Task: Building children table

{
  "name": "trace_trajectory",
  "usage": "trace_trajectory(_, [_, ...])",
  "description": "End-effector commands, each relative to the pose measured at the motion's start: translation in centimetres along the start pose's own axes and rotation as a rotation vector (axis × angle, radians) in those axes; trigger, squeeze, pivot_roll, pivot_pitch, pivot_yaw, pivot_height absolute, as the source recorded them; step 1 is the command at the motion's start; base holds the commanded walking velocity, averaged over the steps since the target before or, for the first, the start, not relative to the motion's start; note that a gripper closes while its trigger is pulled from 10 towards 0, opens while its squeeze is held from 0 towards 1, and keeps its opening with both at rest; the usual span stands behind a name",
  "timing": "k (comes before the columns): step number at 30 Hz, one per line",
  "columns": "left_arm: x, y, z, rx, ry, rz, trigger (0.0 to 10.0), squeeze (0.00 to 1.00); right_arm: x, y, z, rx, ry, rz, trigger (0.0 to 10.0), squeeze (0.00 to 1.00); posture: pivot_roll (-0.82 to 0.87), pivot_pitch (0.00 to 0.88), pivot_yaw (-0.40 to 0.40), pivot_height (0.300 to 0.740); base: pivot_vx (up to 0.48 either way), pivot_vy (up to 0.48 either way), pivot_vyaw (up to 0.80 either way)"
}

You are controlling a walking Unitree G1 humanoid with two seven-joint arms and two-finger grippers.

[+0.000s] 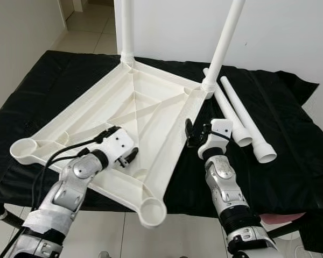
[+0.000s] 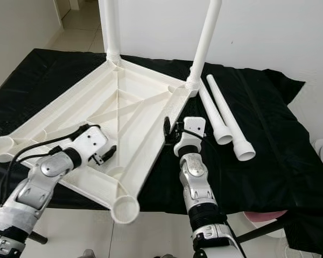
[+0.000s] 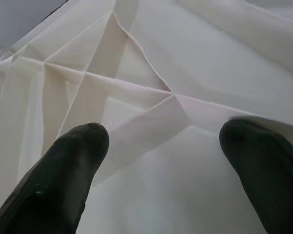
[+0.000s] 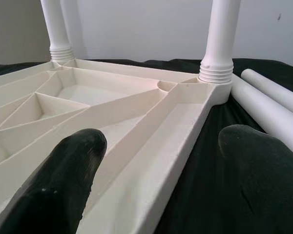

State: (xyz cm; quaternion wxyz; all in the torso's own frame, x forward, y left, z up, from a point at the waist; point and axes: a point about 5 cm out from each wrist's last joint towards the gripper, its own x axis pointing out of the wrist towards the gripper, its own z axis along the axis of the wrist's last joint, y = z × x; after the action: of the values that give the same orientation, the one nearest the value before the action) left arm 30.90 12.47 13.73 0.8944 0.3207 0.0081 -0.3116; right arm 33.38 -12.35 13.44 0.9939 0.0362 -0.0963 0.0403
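Observation:
A white plastic tabletop [image 1: 145,115] lies upside down on a black cloth [image 1: 290,140]. Two white legs stand in its far corners: one at the far left [image 1: 126,27], one at the far right [image 1: 223,45]. Two loose legs [image 1: 250,126] lie side by side on the cloth to the right. My left gripper [image 1: 129,158] hovers open just above the ribbed underside near the front; its fingers [image 3: 63,180] are spread over a rib junction. My right gripper [image 1: 196,133] is open at the tabletop's right edge, with the rim [image 4: 156,161] between its fingers [image 4: 63,180].
Two near corner sockets, front left [image 1: 26,148] and front [image 1: 152,210], hold no leg; the front one overhangs the cloth's edge. A white wall stands behind. Tiled floor [image 1: 86,27] shows at the far left and below the front edge.

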Motion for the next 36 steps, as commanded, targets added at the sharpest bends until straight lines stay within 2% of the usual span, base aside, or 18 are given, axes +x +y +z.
trace_trajectory(1, [0.5, -0.5, 1.0, 0.016, -0.032, -0.042, 10.0, 0.0, -0.2, -0.4, -0.3, -0.006, 0.009, -0.018, 10.0, 0.0, 0.05, 0.043, -0.053, 0.74, 0.0, 0.0, 0.0])
trace_trajectory(6, [0.7, -0.3, 1.1, 0.024, -0.035, -0.034, 10.0, 0.0, -0.2, -0.3, -0.3, -0.004, 0.01, -0.018, 10.0, 0.0, 0.05, 0.042, -0.049, 0.74, 0.0, 0.0, 0.0])
trace_trajectory(10, [0.5, 1.0, 0.4, 0.063, -0.008, -0.014, 10.0, 0.0, -0.3, -0.2, -0.4, -0.001, 0.014, -0.018, 10.0, 0.0, 0.06, 0.043, -0.047, 0.74, 0.0, 0.0, 0.0])
trace_trajectory(13, [0.4, 1.4, 0.3, 0.076, -0.003, -0.014, 10.0, 0.0, -0.3, -0.2, -0.4, -0.001, 0.015, -0.018, 10.0, 0.0, 0.06, 0.043, -0.047, 0.74, 0.0, 0.0, 0.0])
trace_trajectory(15, [0.2, 2.2, 0.0, 0.08, 0.008, -0.034, 10.0, 0.0, -0.3, -0.2, -0.5, -0.003, 0.016, -0.016, 10.0, 0.0, 0.06, 0.042, -0.046, 0.74, 0.0, 0.0, 0.0])
trace_trajectory(17, [0.1, 2.5, -0.1, 0.079, 0.013, -0.046, 10.0, 0.0, -0.3, -0.2, -0.5, -0.003, 0.016, -0.016, 10.0, 0.0, 0.06, 0.042, -0.046, 0.74, 0.0, 0.0, 0.0])
trace_trajectory(18, [0.1, 3.0, -0.3, 0.111, 0.025, -0.084, 10.0, 0.0, -0.2, -0.2, -0.4, -0.004, 0.015, -0.015, 10.0, 0.0, 0.06, 0.043, -0.043, 0.74, 0.0, 0.0, 0.0])
trace_trajectory(21, [0.1, 3.3, -0.4, 0.131, 0.027, -0.11, 10.0, 0.0, -0.2, -0.1, -0.4, -0.004, 0.014, -0.015, 10.0, 0.0, 0.05, 0.043, -0.042, 0.74, 0.0, 0.0, 0.0])
trace_trajectory(23, [0.4, 3.9, -0.6, 0.162, 0.036, -0.143, 10.0, 0.0, -0.3, -0.1, -0.4, -0.002, 0.011, -0.015, 10.0, 0.0, 0.05, 0.043, -0.037, 0.74, 0.0, 0.0, 0.0])
trace_trajectory(33, [1.4, 4.4, -0.5, 0.173, 0.029, -0.176, 10.0, 0.0, -0.7, 0.0, -0.5, -0.001, 0.014, -0.014, 10.0, 0.0, 0.03, 0.046, -0.032, 0.74, 0.0, 0.0, 0.0])
trace_trajectory(36, [2.2, 4.5, 0.1, 0.158, -0.001, -0.234, 10.0, 0.0, -0.9, 0.0, -0.6, -0.003, 0.017, -0.013, 10.0, 0.0, 0.03, 0.045, -0.028, 0.74, 0.0, 0.0, 0.0])
